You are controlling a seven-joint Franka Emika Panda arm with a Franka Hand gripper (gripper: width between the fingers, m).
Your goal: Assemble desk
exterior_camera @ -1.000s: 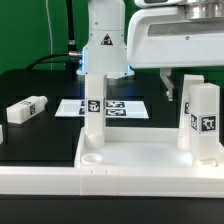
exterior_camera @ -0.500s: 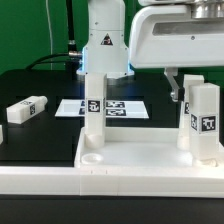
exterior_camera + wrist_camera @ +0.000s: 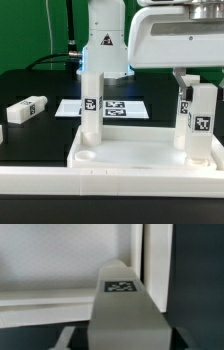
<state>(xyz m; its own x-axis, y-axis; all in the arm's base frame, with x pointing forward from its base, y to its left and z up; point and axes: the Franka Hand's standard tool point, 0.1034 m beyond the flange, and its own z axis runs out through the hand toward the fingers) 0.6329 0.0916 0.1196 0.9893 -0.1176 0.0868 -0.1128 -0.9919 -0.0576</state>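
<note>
The white tabletop tray (image 3: 130, 158) lies at the front with three tagged white legs standing in it. One leg (image 3: 92, 108) stands at the far corner on the exterior view's left. The other two legs stand on the right. My gripper (image 3: 197, 92) is down over the top of one of these right legs and shut on it. In the wrist view the gripper (image 3: 125, 339) has the leg (image 3: 125, 308) filling the gap between the dark fingers, with the tray's rim (image 3: 150, 258) beyond. A fourth leg (image 3: 25, 108) lies loose on the black table at the left.
The marker board (image 3: 112, 107) lies flat behind the tray, in front of the arm's base (image 3: 103, 50). A long white rail (image 3: 100, 188) runs along the front edge, against the tray.
My gripper has closed around the top of one of the right legs. The tray has shifted, its near-left corner swinging toward the exterior view's left.
</note>
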